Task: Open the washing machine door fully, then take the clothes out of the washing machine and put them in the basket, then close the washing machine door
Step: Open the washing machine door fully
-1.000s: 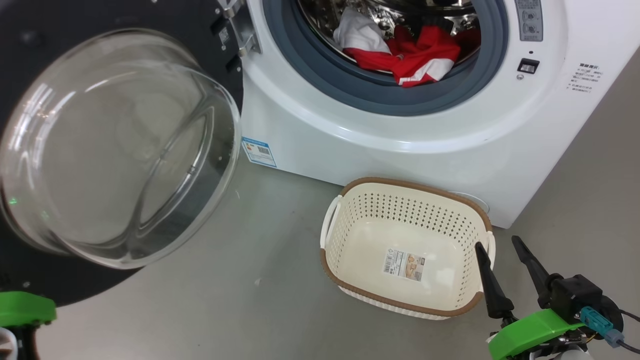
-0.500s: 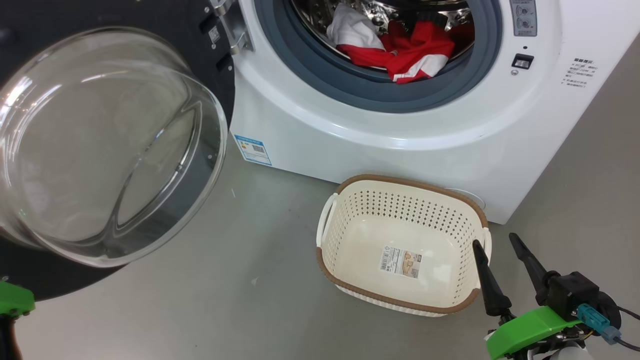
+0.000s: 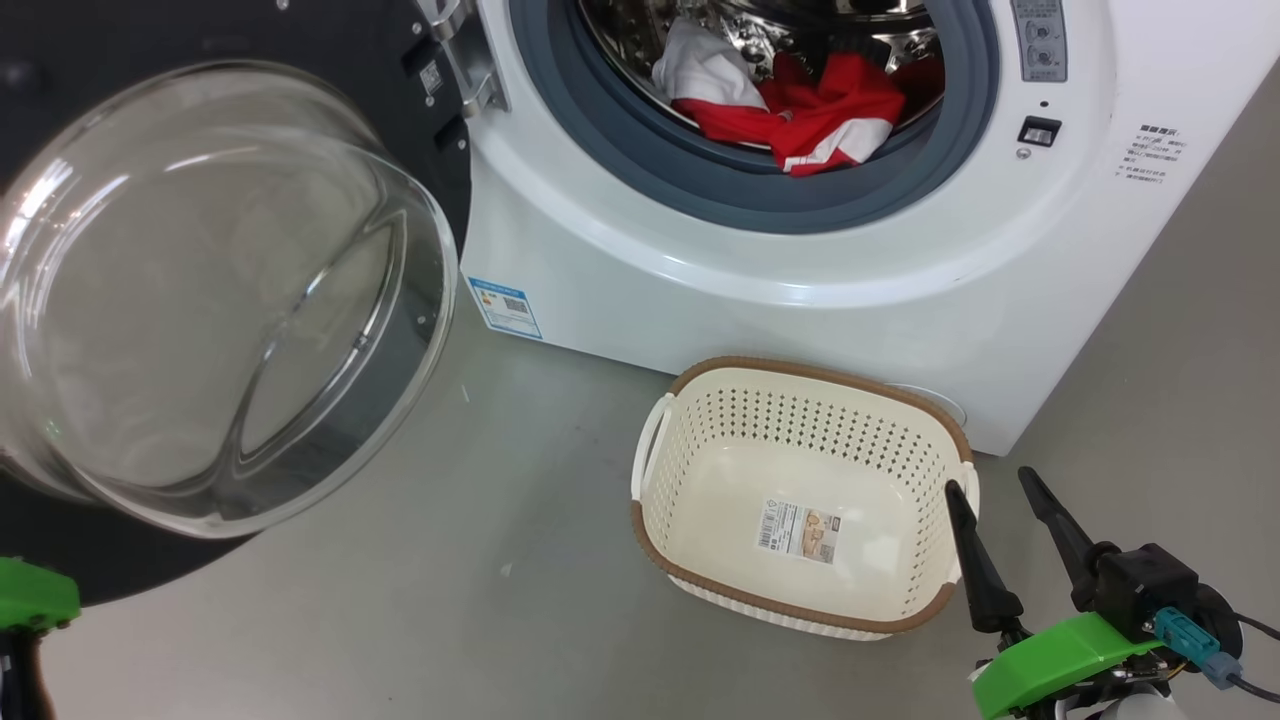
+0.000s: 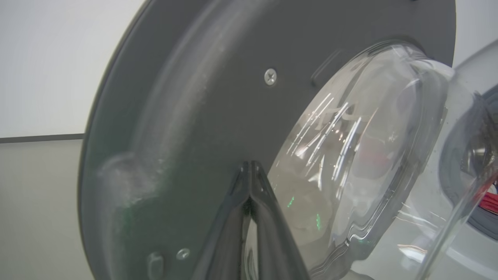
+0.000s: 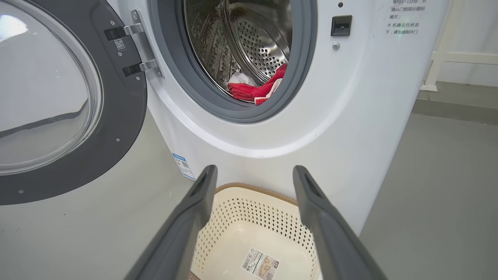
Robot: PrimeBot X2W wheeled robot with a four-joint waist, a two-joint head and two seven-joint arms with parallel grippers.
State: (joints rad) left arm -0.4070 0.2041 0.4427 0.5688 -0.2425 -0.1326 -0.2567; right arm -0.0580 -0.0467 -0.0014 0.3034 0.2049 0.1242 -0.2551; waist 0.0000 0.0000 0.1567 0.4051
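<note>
The washing machine stands ahead with its steel drum exposed. The washing machine door hangs swung out on the left, glass bowl bulging towards me. Red and white clothes lie at the drum's front lip, shown too as clothes in the right wrist view. The basket sits on the floor before the machine, with just a paper label inside. My right gripper hovers open by the basket's right end, fingers apart over its edge and the floor. My left gripper is shut, tips at the door's dark inner face.
Grey floor spreads around the machine and basket. A small blue label marks the machine's lower front. The door's hinge is at its upper right. A white frame stands by the wall right of the machine.
The whole head picture shifted slightly, so the camera moved. The green mount of my left arm slid a little left and up. The right gripper stayed open and still.
</note>
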